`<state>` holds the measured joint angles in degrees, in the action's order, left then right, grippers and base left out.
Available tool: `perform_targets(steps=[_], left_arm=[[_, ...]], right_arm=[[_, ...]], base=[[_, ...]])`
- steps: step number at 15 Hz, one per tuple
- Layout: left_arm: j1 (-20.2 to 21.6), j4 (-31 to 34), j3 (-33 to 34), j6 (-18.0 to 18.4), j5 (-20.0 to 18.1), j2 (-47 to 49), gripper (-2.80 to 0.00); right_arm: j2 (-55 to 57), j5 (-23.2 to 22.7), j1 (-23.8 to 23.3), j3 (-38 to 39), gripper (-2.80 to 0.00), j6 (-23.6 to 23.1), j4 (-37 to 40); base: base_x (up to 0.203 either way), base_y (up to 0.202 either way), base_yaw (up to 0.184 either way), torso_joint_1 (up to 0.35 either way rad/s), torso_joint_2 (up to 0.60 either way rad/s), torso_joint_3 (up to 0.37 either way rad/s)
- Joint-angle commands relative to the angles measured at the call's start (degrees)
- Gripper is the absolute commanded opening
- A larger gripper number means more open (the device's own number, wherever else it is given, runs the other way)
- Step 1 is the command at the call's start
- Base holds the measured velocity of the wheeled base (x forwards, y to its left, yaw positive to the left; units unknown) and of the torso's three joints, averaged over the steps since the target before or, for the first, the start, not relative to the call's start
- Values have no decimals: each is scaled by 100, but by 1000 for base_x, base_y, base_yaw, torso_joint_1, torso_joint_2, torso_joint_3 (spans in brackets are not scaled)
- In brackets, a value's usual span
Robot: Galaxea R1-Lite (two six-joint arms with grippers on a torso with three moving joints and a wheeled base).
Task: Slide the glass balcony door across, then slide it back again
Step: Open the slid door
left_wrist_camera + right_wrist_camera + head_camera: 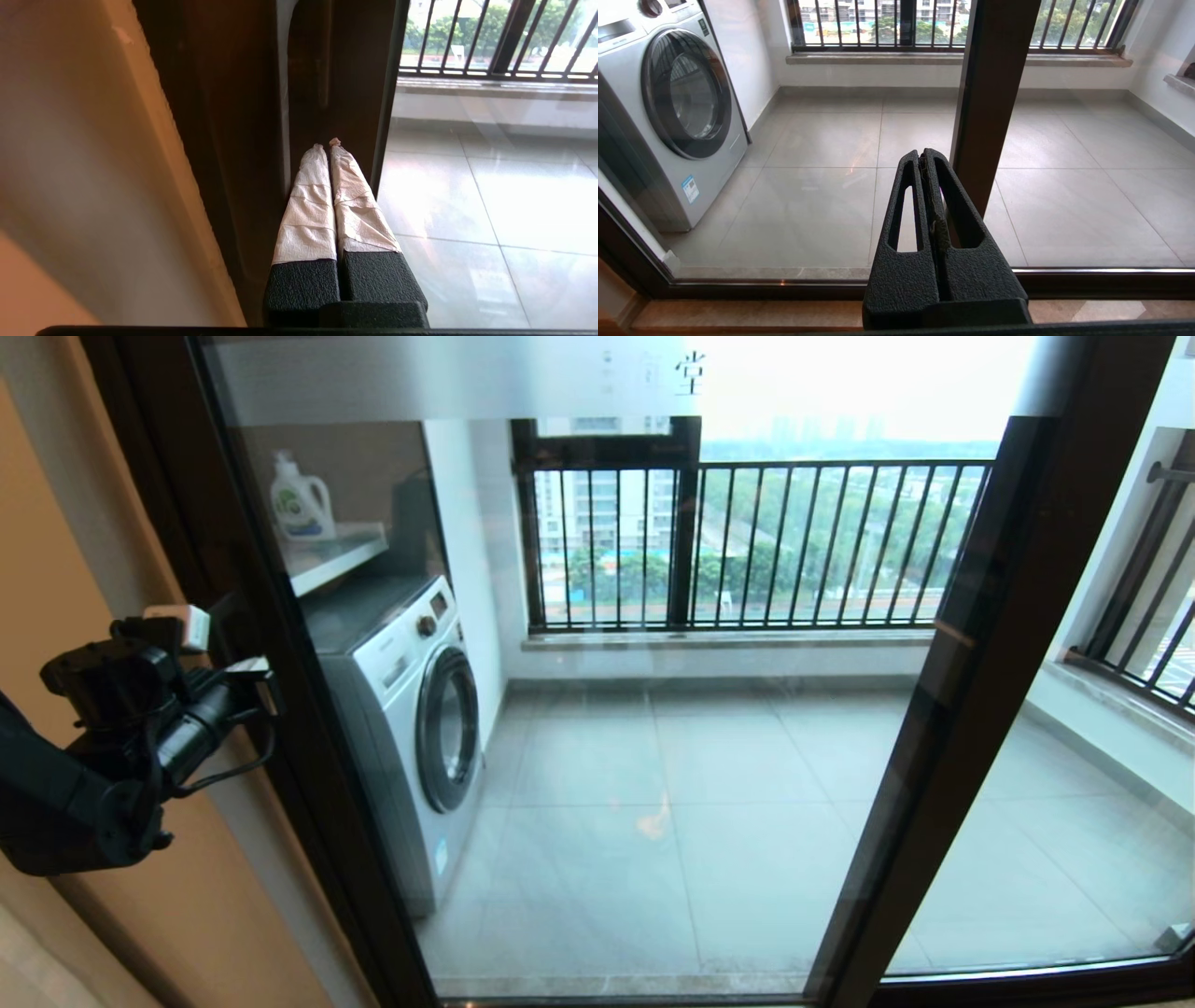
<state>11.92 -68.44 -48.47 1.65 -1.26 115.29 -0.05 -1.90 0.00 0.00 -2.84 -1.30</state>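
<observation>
The glass balcony door (653,756) fills the head view, a clear pane in a dark brown frame with a frosted top strip (420,378) bearing characters. My left gripper (257,677) is at the door's left stile (350,859). In the left wrist view the left gripper (327,144) is shut, its tape-wrapped fingers (308,205) pressed together and empty, tips against the brown stile (345,93) just short of the dark bar handle (322,70). My right gripper (923,156) is shut on nothing, low in front of the glass beside another brown stile (994,93); it is out of the head view.
Behind the glass stand a washing machine (420,709), a shelf with a detergent bottle (301,499), a tiled balcony floor (709,840) and a railed window (747,541). An orange-beige wall (56,579) borders the door on the left. A second dark stile (980,663) crosses on the right.
</observation>
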Motion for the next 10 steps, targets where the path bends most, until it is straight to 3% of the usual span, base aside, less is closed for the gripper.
perform_targets(steps=[1, 10], left_arm=[[-85, -64, 219, 5, -15, -370, -280], [-177, -265, 1196, 25, 37, -1555, -280]], right_arm=[[-4, -3, 0, 53, -280, -6, -2], [-4, -3, 0, 53, -280, -6, -2]], base=[[0, 0, 0, 0, 0, 0], [0, 0, 0, 0, 0, 0]])
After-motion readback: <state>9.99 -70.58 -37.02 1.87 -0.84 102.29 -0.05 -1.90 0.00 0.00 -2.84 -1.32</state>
